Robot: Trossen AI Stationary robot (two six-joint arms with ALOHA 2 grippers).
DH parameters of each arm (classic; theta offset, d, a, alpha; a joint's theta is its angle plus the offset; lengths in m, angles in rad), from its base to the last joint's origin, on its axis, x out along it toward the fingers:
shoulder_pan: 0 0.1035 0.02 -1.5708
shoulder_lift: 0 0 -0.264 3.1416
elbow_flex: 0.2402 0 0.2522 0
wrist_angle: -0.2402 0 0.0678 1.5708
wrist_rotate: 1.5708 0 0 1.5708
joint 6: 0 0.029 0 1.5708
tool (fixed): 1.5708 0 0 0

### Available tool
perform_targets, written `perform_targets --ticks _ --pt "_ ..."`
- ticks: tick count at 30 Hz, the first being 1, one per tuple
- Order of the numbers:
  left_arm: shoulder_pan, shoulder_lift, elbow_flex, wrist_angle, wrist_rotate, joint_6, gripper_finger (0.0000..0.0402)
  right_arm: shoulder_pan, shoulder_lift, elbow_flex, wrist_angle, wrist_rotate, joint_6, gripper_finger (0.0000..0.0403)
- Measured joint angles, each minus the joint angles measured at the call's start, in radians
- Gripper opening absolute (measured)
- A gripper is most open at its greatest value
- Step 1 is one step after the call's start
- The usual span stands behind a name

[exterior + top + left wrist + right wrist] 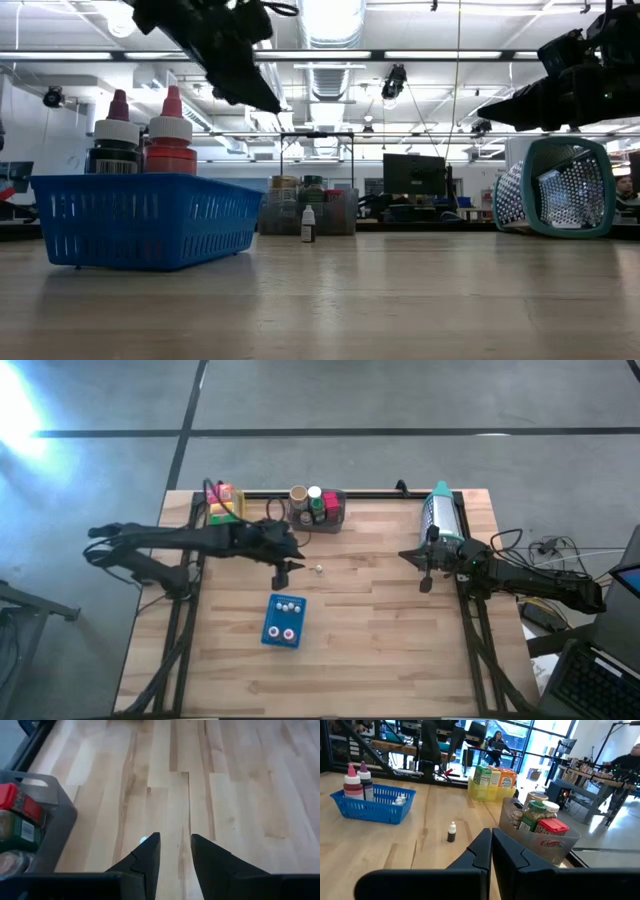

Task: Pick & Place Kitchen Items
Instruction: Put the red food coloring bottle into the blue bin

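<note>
A tiny bottle [451, 832] stands alone (upright) between the blue tray [372, 805] and grey bin [540, 842].

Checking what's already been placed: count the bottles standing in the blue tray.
2 tall bottles: a dark bottle and a red bottle, side by side in the blue tray. Four small white-capped bottles also stand inside; more may be hidden behind the tray's wall.

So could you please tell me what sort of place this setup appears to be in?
Probably a robotics lab or workshop: ceiling ducts and strip lights overhead, monitors on benches behind the wooden table, and people seated at desks.
</note>
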Motion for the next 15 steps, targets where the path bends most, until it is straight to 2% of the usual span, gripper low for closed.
perform_targets --ticks 11,15 --pt "0.000 0.158 0.064 0.007 0.000 -0.008 0.0119 0.000 0.001 0.000 0.000 0.000 -0.001 0.0008" --pt "0.001 0.205 0.075 0.015 0.000 -0.032 0.0132 0.000 0.000 0.000 0.000 0.000 -0.023 0.0008"
